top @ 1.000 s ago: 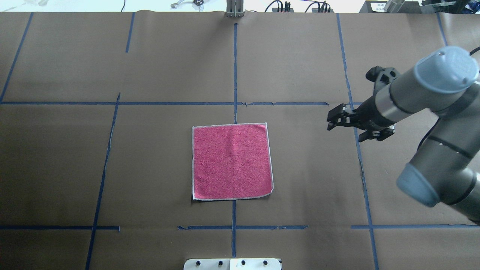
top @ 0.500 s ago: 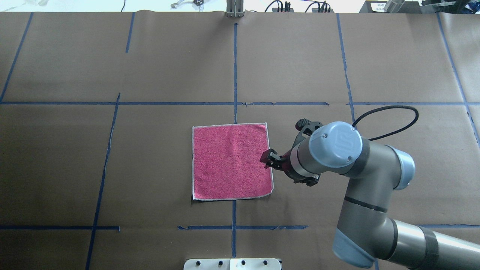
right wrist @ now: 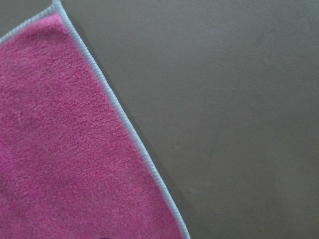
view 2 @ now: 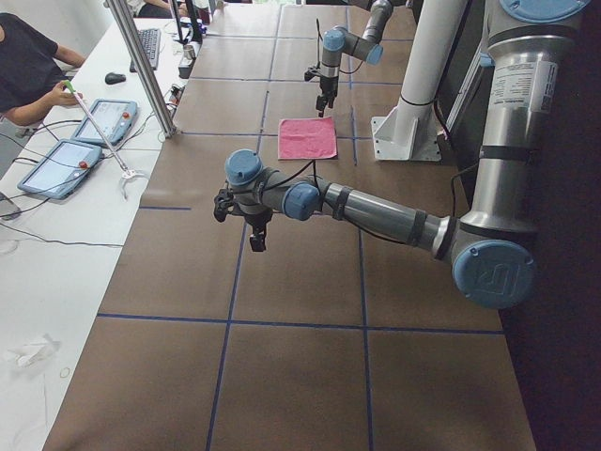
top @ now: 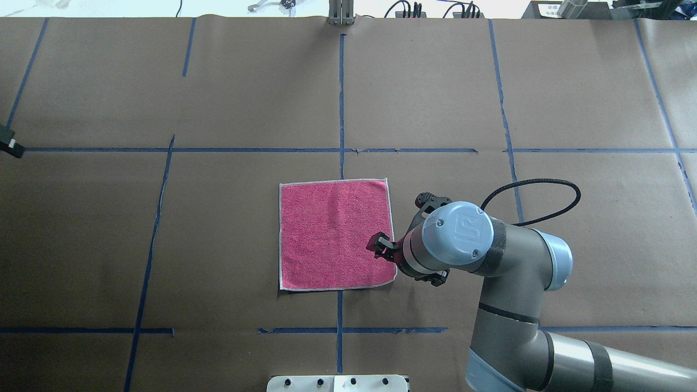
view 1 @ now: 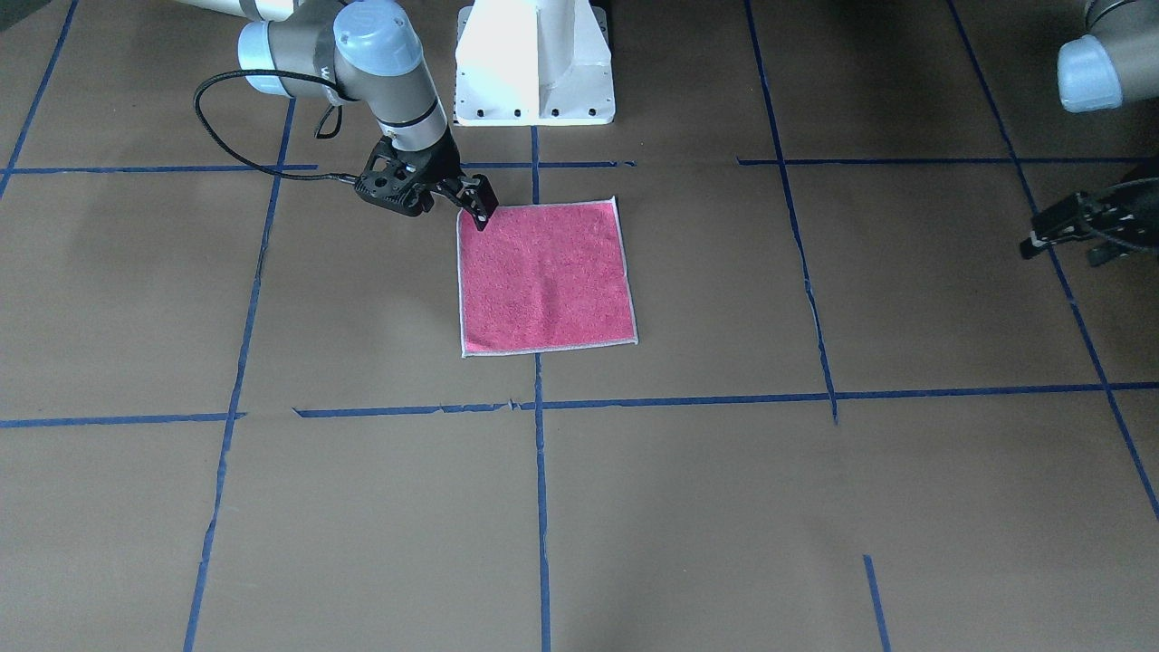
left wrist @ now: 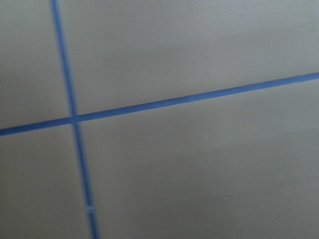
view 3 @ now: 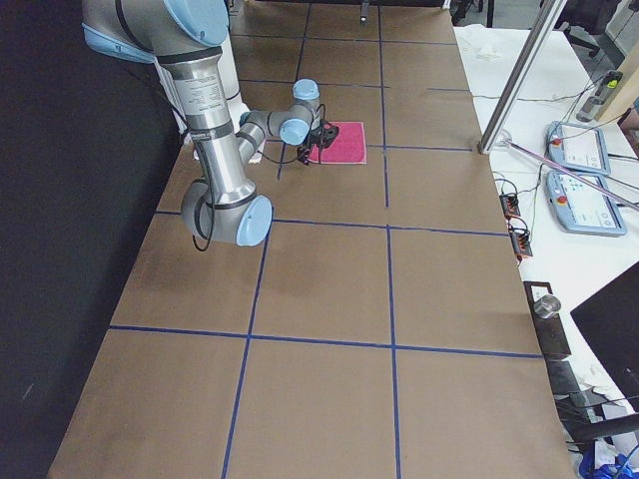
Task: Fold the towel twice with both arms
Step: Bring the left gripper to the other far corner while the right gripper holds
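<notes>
The towel (top: pixel 332 234) lies flat and unfolded, pink-red face up, at the table's middle; it also shows in the front-facing view (view 1: pixel 543 276) and the right wrist view (right wrist: pixel 60 149). My right gripper (top: pixel 379 246) hangs low over the towel's right edge, close to the corner nearest the robot, seen too in the front-facing view (view 1: pixel 478 206). Its jaws look fully open with nothing between them. My left gripper (view 1: pixel 1050 231) is far off to the left over bare paper, open and empty; only its tip (top: pixel 10 142) shows at the overhead view's left edge.
Brown paper with blue tape lines (top: pixel 340 109) covers the table. The white pedestal base (view 1: pixel 534 63) stands at the robot's side. A black cable (top: pixel 544 188) loops behind the right wrist. A side table with tablets (view 2: pixel 94 127) and a metal post (view 2: pixel 141 66) lies beyond.
The right arm swung in from the far right to the towel's right edge, then slid along it toward the robot. The left gripper's tip has come into the overhead view's left edge.
</notes>
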`<state>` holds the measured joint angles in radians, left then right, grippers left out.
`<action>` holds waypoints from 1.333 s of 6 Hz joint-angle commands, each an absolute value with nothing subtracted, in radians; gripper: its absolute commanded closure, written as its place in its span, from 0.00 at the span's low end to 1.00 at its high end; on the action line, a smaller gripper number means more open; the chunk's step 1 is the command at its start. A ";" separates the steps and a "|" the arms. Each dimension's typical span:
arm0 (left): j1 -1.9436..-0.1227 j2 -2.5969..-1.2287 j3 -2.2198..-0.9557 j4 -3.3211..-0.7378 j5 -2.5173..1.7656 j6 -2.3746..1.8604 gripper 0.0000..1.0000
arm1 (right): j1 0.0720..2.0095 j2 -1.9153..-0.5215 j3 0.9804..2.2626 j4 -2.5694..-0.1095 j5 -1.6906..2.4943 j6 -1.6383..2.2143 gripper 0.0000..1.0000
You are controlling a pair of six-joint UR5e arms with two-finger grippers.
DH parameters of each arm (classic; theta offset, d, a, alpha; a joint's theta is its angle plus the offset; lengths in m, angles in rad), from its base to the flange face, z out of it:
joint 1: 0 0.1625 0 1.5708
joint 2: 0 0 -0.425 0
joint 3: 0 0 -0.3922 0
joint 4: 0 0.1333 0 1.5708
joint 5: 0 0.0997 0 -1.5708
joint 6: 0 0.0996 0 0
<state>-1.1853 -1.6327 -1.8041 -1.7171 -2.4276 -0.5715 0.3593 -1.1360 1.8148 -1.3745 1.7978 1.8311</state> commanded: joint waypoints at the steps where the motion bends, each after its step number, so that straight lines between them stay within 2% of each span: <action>1: -0.951 -1.723 -1.838 -1.877 -2.374 -1.096 0.00 | 0.350 -1.135 1.810 -1.374 1.796 1.833 0.12; 3: -0.774 -1.799 -1.851 -1.881 -2.258 -1.338 0.00 | 0.334 -1.135 1.810 -1.374 1.796 1.850 0.32; 5: -0.633 -1.870 -1.848 -1.878 -2.144 -1.484 0.00 | 0.327 -1.137 1.810 -1.373 1.796 1.911 0.87; 6: -0.589 -1.896 -1.838 -1.875 -2.103 -1.503 0.00 | 0.328 -1.137 1.813 -1.371 1.796 1.911 0.99; 8: -0.450 -1.965 -1.830 -1.875 -1.986 -1.716 0.00 | 0.334 -1.137 1.832 -1.373 1.796 1.910 1.00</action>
